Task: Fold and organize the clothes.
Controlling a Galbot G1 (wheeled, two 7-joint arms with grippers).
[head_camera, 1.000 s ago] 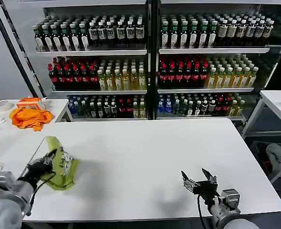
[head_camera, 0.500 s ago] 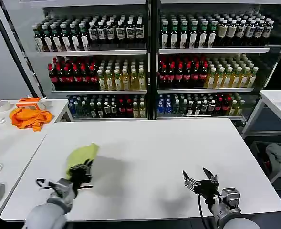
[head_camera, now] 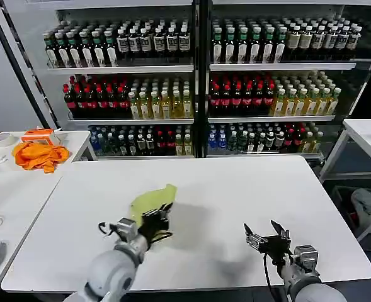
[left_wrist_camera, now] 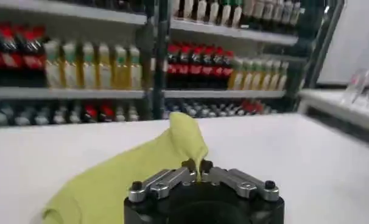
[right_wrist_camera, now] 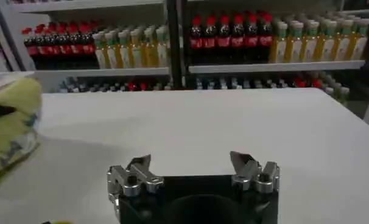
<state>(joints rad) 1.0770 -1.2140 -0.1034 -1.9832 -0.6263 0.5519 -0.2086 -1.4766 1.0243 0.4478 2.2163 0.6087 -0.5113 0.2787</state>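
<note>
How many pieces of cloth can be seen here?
2. A yellow-green T-shirt is pinched in the left gripper over the middle table; an orange cloth lies on the side table to the robot's left. Others may be hidden.

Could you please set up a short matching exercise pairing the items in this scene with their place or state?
Column one:
1. T-shirt
2. left hand
3. right hand
4. orange cloth

Column two:
a. open, holding nothing
b. on the side table
c. lifted above the white table
d. shut on fabric

Pairs: 1-c, 2-d, 3-a, 4-b
</note>
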